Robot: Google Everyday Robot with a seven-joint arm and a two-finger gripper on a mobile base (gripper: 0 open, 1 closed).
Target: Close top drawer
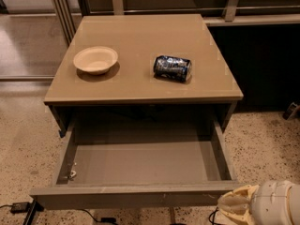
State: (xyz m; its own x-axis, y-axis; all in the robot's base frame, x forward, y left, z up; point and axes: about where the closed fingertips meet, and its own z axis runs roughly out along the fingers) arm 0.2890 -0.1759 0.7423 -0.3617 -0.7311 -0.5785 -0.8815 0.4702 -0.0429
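The top drawer [136,194] of the tan cabinet is pulled fully out toward me. Its grey-brown inside is empty except for a small pale scrap at the front left corner [71,174]. The front panel runs along the bottom of the camera view. My gripper [236,205] shows as a pale cream shape on a white wrist at the bottom right, just in front of and below the drawer's front right corner.
On the cabinet top [140,86] stand a cream bowl [95,59] at the left and a dark blue can [172,68] lying on its side at the right. A speckled floor surrounds the cabinet. A black cable [18,206] lies at the bottom left.
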